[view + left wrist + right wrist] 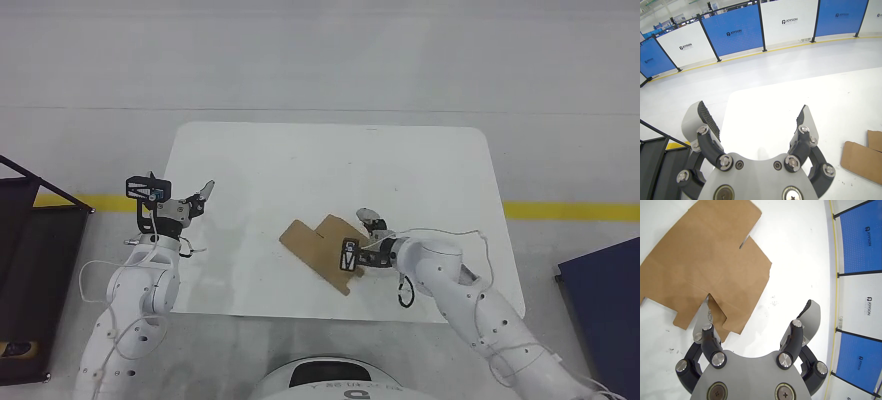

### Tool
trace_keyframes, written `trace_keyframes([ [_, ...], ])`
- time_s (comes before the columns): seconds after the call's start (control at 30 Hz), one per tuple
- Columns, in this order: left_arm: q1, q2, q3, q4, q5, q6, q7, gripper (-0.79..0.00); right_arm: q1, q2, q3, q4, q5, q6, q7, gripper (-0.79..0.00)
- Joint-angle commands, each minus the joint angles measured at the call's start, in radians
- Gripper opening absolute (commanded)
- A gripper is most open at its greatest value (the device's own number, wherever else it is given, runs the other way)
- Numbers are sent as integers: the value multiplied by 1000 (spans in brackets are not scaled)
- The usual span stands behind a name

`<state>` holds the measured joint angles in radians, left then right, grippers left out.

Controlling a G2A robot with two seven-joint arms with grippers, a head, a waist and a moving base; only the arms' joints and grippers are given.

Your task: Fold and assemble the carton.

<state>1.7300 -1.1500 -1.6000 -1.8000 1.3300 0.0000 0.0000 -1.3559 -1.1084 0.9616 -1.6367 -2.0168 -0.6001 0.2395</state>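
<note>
Right gripper (757,306), spread wide, sits at the flat carton (706,256) near the table's (400,160) front edge, one finger (703,313) in a slit between flaps, likely to lift one.

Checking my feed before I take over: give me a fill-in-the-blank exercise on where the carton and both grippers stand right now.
1. The carton lies ____ on the white table, not yet folded.
2. The left gripper is ____ and holds nothing, apart from the carton.
3. The right gripper is open: one finger meets the carton's notched edge, the other hangs over the bare ____.

Missing words: flat; open; table.
</note>
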Motion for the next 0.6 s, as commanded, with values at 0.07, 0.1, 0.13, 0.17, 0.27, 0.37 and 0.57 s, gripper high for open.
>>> trace_keyframes([
  [0.07,0,0,0,0,0,0,0,0,-20,3,-11,-22,-77,19,52,-62],
  [0.1,0,0,0,0,0,0,0,0,-24,3,-14,-23,-89,23,55,-77],
  [0.13,0,0,0,0,0,0,0,0,-27,4,-17,-24,-98,26,54,-89],
  [0.17,0,0,0,0,0,0,0,0,-30,4,-19,-25,-109,28,52,-117],
  [0.27,0,0,0,0,0,0,0,0,-38,6,-26,-33,-146,48,34,-185],
  [0.37,0,0,0,0,0,0,0,0,-45,6,-33,-40,-167,72,-1,-212],
  [0.57,0,0,0,0,0,0,0,0,-38,3,-70,-29,-206,54,-40,-219],
])
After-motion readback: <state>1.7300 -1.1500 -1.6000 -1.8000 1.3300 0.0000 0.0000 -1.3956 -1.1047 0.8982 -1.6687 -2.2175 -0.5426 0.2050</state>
